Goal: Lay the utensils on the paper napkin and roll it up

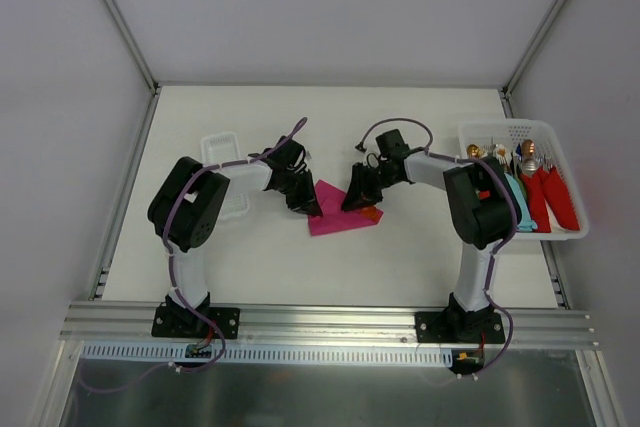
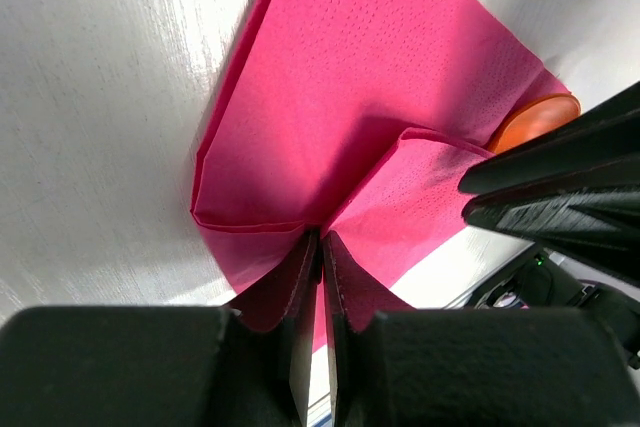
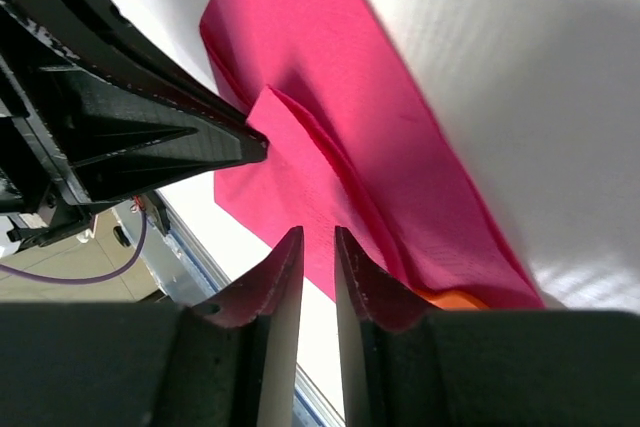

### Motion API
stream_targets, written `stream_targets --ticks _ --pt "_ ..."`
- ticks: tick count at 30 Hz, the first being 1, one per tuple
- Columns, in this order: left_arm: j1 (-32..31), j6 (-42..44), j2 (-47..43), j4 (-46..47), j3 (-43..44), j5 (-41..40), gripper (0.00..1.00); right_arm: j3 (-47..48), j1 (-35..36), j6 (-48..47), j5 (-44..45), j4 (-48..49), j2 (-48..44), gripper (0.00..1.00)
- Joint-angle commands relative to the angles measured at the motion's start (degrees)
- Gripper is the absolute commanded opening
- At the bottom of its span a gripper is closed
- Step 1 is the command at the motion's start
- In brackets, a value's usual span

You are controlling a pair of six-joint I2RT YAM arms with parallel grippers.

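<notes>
The magenta paper napkin [image 1: 338, 219] lies mid-table, partly folded over. My left gripper [image 1: 305, 203] is at its left corner, shut on a pinched-up fold of the napkin [image 2: 350, 97]; the jaws meet on the paper at the left gripper's tips [image 2: 322, 234]. My right gripper [image 1: 358, 197] hovers over the napkin's right side. In the right wrist view its tips [image 3: 318, 237] stand slightly open with nothing between them. An orange utensil [image 1: 372, 213] pokes out from under the napkin: a rounded orange end [image 2: 535, 119] [image 3: 455, 298]. The rest of the utensils is hidden by the paper.
A white basket [image 1: 572, 233] at the right edge holds metal utensils, red napkin bundles [image 1: 550, 197] and a teal bundle [image 1: 520, 209]. A clear plastic tray [image 1: 222, 147] sits behind the left arm. The two grippers are close together, almost fingertip to fingertip.
</notes>
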Motion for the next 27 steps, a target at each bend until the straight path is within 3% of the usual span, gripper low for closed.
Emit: stream_targets --ticks 1,10,18,24,27 --pt "0.2 2.1 2.4 -3.6 -0.2 -3.1 0.08 1.2 1.1 2.2 -1.6 1.5 -1.4 0.21" --pt "0.2 1.0 3.0 -3.4 0.1 -3.6 0.09 1.5 1.6 3.3 0.8 -2.0 5.8 0.14" --pt "0.4 0.7 0.3 -2.7 0.3 -3.4 0.37 4.3 1.8 -0.2 7.4 -6.4 7.7 0.11" --pt "2.0 2.0 -10.5 -2.4 0.4 -5.9 0.45 4.7 1.8 -0.8 7.9 -7.7 8.4 0.09" --pt "5.6 2.3 -11.5 -2.3 0.5 -5.9 0.45 4.8 1.7 -1.1 8.2 -8.0 8.3 0.09"
